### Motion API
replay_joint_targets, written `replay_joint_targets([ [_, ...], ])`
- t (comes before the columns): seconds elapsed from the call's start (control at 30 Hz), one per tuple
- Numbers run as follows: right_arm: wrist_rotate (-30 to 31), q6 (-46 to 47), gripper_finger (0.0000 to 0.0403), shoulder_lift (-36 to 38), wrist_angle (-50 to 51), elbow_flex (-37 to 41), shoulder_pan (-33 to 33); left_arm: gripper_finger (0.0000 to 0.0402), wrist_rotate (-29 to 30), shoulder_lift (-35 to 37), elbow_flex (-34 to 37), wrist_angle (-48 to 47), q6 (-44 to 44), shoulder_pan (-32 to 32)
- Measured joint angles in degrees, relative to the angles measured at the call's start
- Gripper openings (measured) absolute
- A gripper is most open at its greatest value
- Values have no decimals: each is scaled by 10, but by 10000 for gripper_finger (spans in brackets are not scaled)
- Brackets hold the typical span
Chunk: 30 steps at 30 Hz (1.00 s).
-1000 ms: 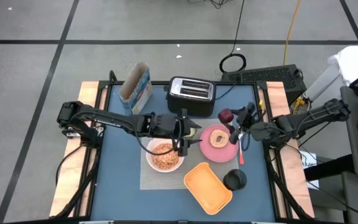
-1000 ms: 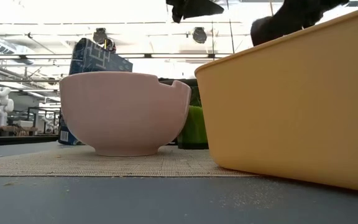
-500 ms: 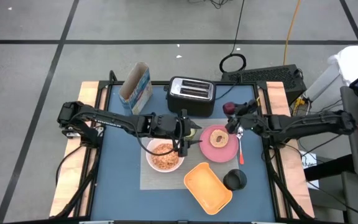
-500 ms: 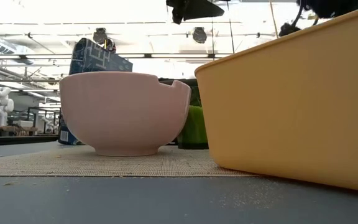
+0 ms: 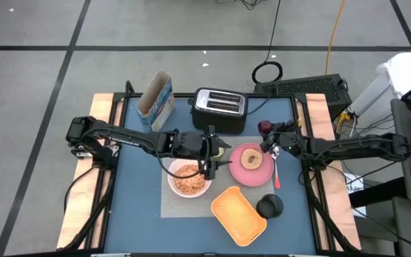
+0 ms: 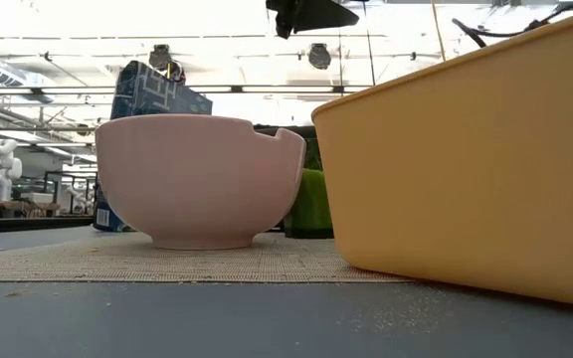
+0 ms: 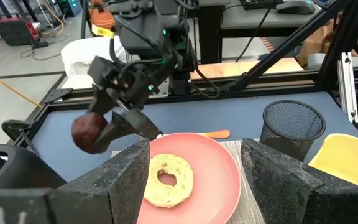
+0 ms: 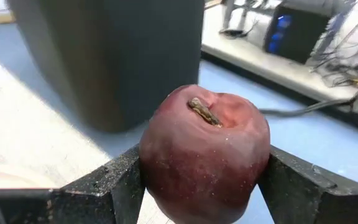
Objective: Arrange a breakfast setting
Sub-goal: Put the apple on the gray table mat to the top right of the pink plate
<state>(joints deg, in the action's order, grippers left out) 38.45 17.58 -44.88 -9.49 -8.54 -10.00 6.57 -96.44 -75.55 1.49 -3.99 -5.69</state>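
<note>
Blue tabletop (image 5: 134,193) carries our grey placemat (image 5: 173,207), with the bowl (image 5: 189,178) and the pink plate (image 5: 252,165) on it; the bread ring (image 5: 249,158) lies on the plate and the green cup (image 6: 309,204) stands behind the bowl. Our right gripper (image 5: 267,130) clamps a red apple (image 8: 205,149) just beside the plate's far rim. We judge the fruit is being added to the setting; next we need a clear spot to lower it, near the plate. Our left gripper (image 5: 218,151) hovers unclenched and empty between bowl and plate.
</note>
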Motion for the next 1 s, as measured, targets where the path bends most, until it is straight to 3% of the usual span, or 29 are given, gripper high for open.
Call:
replay_joint_targets([
  [0.4, -27, 2, 256, 0, -64, 63, -9, 257, 0, 0, 0, 0, 0, 0],
  [0.7, -28, 0, 266, 0, -55, 68, -9, 257, 0, 0, 0, 0, 0, 0],
  [1.0, -113, 3, 264, 0, -59, 68, -9, 257, 0, 0, 0, 0, 0, 0],
])
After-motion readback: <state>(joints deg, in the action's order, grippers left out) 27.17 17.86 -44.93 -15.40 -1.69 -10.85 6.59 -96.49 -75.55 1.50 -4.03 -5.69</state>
